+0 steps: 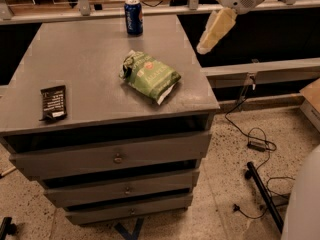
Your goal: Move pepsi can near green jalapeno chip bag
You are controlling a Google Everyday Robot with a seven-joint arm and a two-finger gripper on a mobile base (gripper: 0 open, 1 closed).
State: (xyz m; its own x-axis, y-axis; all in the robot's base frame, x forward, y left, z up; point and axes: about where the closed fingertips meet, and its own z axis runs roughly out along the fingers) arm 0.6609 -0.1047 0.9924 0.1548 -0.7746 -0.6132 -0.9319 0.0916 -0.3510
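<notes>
The pepsi can point(133, 17) is dark blue with white lettering and stands upright at the back edge of the grey cabinet top point(80, 54). The green jalapeno chip bag point(150, 76) lies wrinkled near the middle right of the top, well in front of the can. My gripper point(205, 46) is cream-coloured and hangs in the air beyond the cabinet's right edge, to the right of the can and above the bag's level. It holds nothing that I can see.
A flat black wrapper point(53, 103) lies near the front left of the top. The cabinet has drawers point(117, 156) below. A wooden rail point(100, 11) runs behind it. Black cables point(255, 139) and a black bar point(265, 196) lie on the floor at right.
</notes>
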